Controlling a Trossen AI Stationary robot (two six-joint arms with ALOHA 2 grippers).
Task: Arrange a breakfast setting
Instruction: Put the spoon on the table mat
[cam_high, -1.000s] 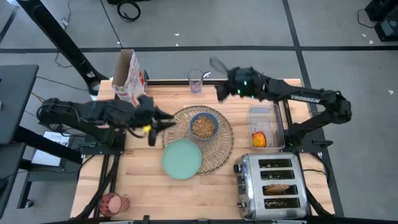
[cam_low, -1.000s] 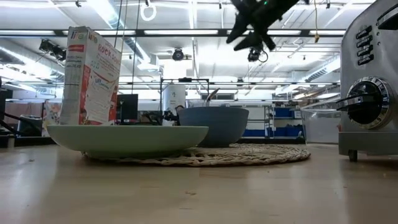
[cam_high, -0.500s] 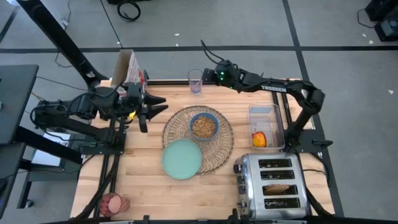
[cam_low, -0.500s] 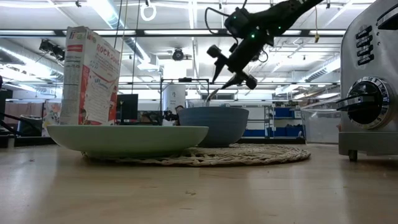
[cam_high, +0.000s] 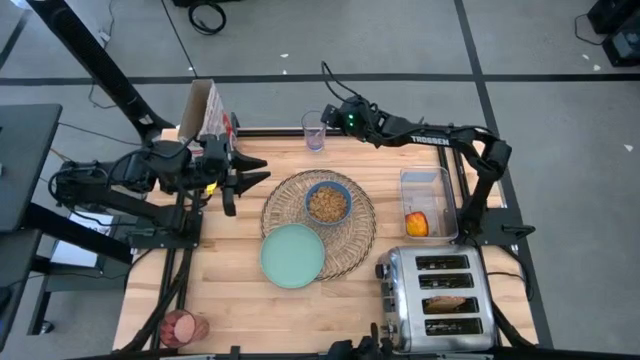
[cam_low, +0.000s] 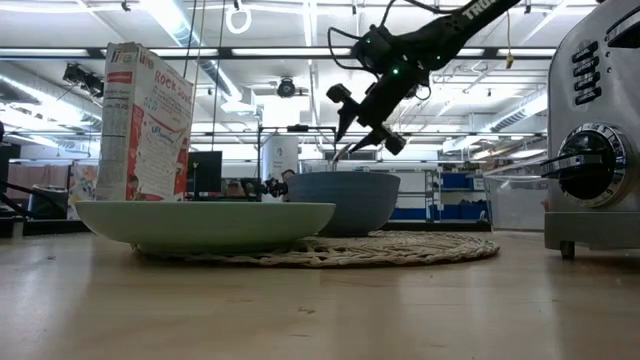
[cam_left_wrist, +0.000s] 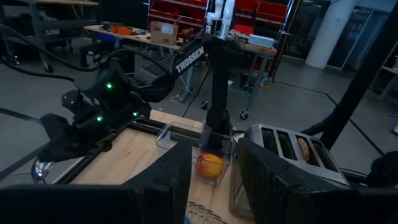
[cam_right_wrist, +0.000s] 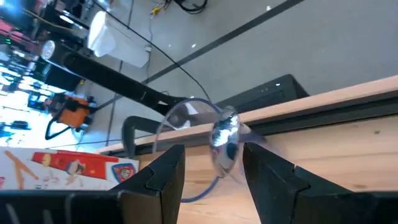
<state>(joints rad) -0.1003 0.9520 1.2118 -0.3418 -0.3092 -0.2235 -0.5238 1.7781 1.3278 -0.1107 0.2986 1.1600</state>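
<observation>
The round wicker placemat (cam_high: 355, 240) lies mid-table. On it stand the blue bowl (cam_high: 327, 202), filled with cereal, and the mint-green plate (cam_high: 292, 256), which overhangs its near left edge. A clear glass (cam_high: 314, 131) with a spoon in it stands at the far edge. My right gripper (cam_high: 327, 115) is open, just right of that glass, and in the right wrist view (cam_right_wrist: 213, 163) its fingers frame the glass (cam_right_wrist: 199, 134) without touching it. My left gripper (cam_high: 256, 172) is open and empty, left of the placemat. The apple (cam_high: 416, 223) lies in a clear tub (cam_high: 428, 180). A toast slice (cam_high: 448, 301) sits in the toaster. A glass of pink drink (cam_high: 180, 326) stands near left.
A cereal box (cam_high: 207, 125) stands at the far left, close behind my left gripper. A silver toaster (cam_high: 440, 295) fills the near right corner. Bare wood shows near the front edge, between the plate and the pink drink.
My right gripper has gone from above the bowl's far side toward the table's far edge and left, coming down beside the glass with the spoon. My left gripper has drawn back from the placemat toward the table's left and far edges, then kept still.
</observation>
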